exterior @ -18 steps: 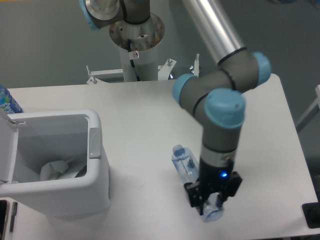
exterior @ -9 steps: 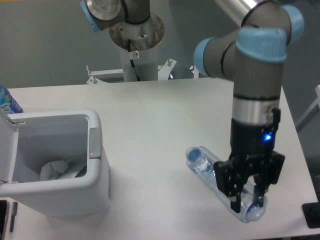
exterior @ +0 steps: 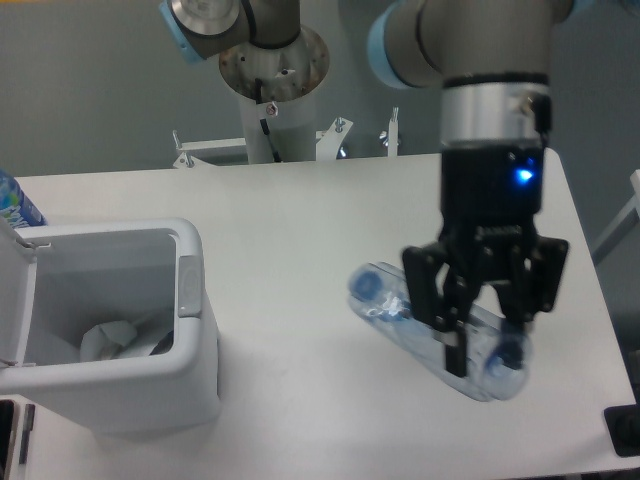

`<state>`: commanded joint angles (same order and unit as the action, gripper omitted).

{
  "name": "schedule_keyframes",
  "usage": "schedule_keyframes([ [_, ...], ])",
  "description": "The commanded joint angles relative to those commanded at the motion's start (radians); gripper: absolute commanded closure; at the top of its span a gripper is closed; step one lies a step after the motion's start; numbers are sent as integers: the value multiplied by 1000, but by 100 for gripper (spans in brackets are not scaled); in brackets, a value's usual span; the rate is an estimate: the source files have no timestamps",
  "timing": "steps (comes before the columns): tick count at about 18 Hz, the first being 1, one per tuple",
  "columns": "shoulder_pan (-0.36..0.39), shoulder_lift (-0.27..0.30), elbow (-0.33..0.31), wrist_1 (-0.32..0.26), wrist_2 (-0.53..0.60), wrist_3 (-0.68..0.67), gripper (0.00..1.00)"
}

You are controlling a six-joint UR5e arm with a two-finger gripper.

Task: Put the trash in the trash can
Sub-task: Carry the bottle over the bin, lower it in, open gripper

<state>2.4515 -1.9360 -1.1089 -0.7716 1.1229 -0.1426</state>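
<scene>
The clear crushed plastic bottle (exterior: 392,310) hangs slantwise above the table's right half, one end pointing up-left. My gripper (exterior: 484,340) comes down at a slant from above and is shut on the bottle's lower right part, with a black finger on either side. The trash can (exterior: 150,395) stands at the table's left front, its lid (exterior: 12,300) swung open to the left. A crumpled white wrapper (exterior: 106,340) lies in the bottom of the can. The gripper and bottle are well to the right of the can.
A blue-labelled item (exterior: 14,203) pokes in at the left edge behind the can. The arm's base column (exterior: 272,90) stands at the back of the table. A dark object (exterior: 624,430) sits off the table's front right corner.
The gripper has risen toward the camera with the bottle held in it, and both look larger. The bottle has left the tabletop. The trash can and wrapper have not moved.
</scene>
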Motion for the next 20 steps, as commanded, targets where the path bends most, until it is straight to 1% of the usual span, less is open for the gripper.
schedule_keyframes([
  [2, -17, 26, -25, 0, 0, -21, 45],
  [5, -87, 42, -58, 0, 2, -34, 45],
  [10, -190, 34, -71, 0, 3, -32, 45],
  [13, -250, 20, -94, 0, 3, -26, 45],
  [16, -273, 8, -101, 0, 3, -28, 44],
  [17, -282, 8, -114, 0, 3, -28, 43],
  [18, -290, 12, -130, 2, 3, -26, 42],
  [20, -295, 19, -146, 2, -2, -25, 18],
])
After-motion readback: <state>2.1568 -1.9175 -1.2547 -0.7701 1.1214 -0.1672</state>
